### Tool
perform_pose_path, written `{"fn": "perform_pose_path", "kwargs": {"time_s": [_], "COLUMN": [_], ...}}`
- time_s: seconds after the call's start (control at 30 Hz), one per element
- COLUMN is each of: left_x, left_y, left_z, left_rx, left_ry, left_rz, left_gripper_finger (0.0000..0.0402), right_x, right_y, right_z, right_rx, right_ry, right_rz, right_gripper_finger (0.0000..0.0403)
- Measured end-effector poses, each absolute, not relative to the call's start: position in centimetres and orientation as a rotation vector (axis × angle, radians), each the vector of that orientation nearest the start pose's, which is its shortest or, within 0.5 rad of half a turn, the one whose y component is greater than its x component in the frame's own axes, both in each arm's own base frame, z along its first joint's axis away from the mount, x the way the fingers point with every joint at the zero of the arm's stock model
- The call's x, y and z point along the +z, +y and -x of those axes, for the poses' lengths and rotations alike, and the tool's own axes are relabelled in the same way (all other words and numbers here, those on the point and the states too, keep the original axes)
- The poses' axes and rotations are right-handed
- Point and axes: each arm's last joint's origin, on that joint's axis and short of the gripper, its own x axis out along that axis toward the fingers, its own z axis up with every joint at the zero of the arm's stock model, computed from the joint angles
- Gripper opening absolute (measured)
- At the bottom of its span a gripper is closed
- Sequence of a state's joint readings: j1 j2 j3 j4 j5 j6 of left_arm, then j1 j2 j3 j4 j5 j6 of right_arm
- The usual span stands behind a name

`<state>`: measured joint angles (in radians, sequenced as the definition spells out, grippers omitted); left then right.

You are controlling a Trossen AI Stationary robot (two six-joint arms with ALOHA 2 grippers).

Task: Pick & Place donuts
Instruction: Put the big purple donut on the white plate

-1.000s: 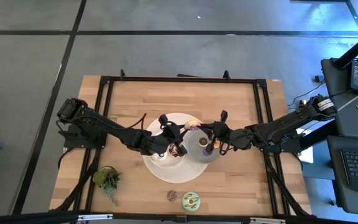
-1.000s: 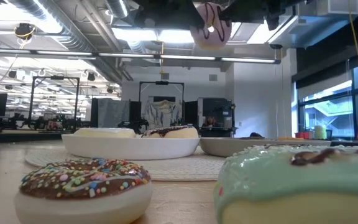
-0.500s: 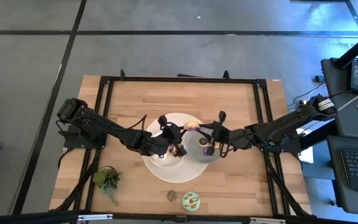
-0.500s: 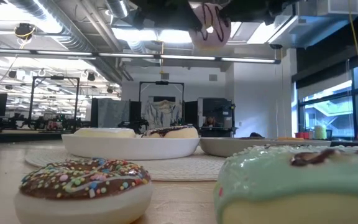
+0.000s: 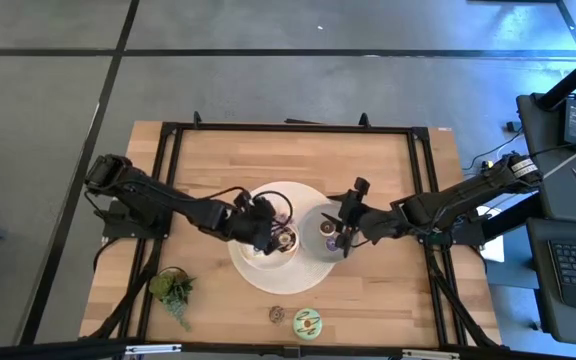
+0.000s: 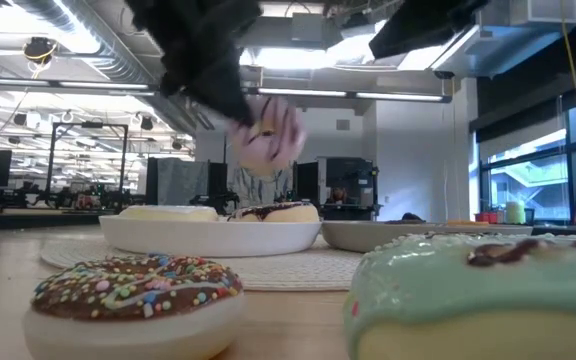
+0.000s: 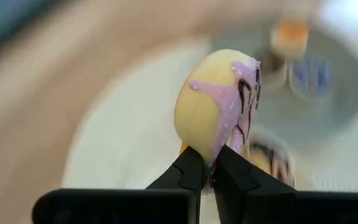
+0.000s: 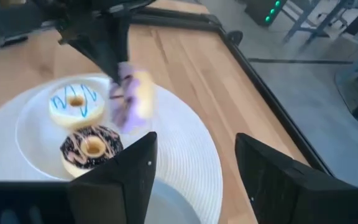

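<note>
Clamped together, the left gripper's (image 7: 209, 169) two dark fingers (image 7: 188, 171) pinch a pink-iced donut (image 7: 219, 106) by its lower rim, holding it on edge in the air above the white dish (image 8: 33, 134); that dish sits on a round white mat (image 5: 258, 268) near the middle of the bench, slightly toward its left side; two more donuts lie flat in it, one white with blue zigzag icing (image 8: 75, 104), one chocolate (image 8: 92, 147), the two touching or very nearly so. From table height the held donut (image 6: 265, 135) hangs clear above the dish rim (image 6: 208, 233). Just beside the white dish, toward the bench's right side, stands a grey dish (image 5: 320, 237); small items lie in it, too blurred to name. Over the grey dish hovers the right gripper (image 5: 346, 222), its fingers (image 8: 120, 177) spread wide with nothing between them. Near the front edge of the bench lie a green-iced donut (image 5: 307, 321) and, just to its left, a small chocolate sprinkled donut (image 5: 277, 314); a leafy green plant (image 5: 171, 289) sits toward the front left corner.
</note>
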<state>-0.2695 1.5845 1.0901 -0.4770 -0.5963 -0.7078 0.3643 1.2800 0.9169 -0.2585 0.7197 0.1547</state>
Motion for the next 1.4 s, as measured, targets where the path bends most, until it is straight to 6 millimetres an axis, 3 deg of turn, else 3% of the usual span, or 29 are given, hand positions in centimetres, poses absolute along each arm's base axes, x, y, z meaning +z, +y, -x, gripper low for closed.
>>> {"fn": "perform_pose_path", "kwargs": {"time_s": [0.2, 0.4, 0.73, 1.4], "left_x": [21.9, 21.8, 21.0, 20.6], "left_y": [-5.4, -3.2, -0.7, -1.0], "left_z": [-30.8, -31.0, -30.5, -30.6], "left_rx": [0.377, 0.215, 0.216, 0.274], "left_ry": [0.996, 1.100, 1.158, 1.096], "left_rz": [0.398, 0.520, 0.613, 0.514], "left_gripper_finger": [0.0019, 0.0019, 0.0019, 0.0020], "right_x": [27.2, 27.1, 26.5, 26.4], "right_y": [7.4, 7.1, 7.0, 6.9], "right_z": [-25.7, -25.7, -25.3, -25.2], "right_rx": [-0.397, -0.385, -0.401, -0.403], "right_ry": [0.525, 0.533, 0.592, 0.608], "right_rz": [0.179, 0.147, 0.113, 0.121], "right_gripper_finger": [0.0218, 0.0218, 0.0218, 0.0218]}}
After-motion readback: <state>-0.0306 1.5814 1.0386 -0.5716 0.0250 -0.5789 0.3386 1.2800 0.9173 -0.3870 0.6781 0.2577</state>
